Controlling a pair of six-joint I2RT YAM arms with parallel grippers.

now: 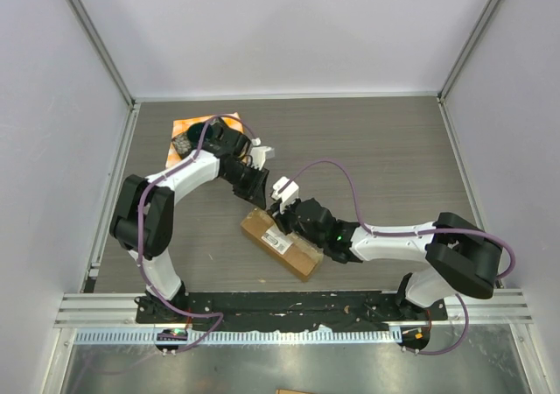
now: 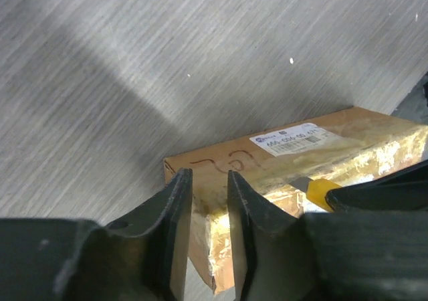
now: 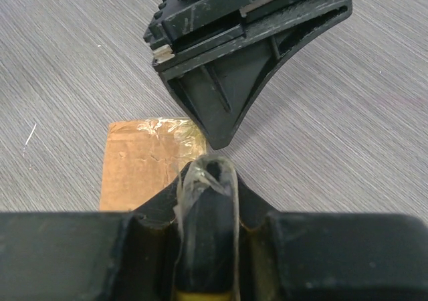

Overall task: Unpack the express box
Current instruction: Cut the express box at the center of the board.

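Observation:
The express box (image 1: 284,243) is an oblong brown cardboard parcel with a white label (image 2: 294,138) and shiny tape, lying slantwise at the table's near middle. My left gripper (image 1: 258,193) hovers over its far-left end; in the left wrist view the gripper (image 2: 208,174) has a narrow gap with nothing in it, and the box (image 2: 267,167) lies below. My right gripper (image 1: 289,214) is over the box's top, shut on a yellow-handled cutter (image 2: 319,188). In the right wrist view the gripper (image 3: 207,170) holds that tape-wrapped cutter (image 3: 207,207) beside the box end (image 3: 137,167).
An orange cloth (image 1: 214,118) with a dark dish (image 1: 181,140) lies at the far left, partly under my left arm. White walls with metal posts enclose the table. A rail (image 1: 289,305) runs along the near edge.

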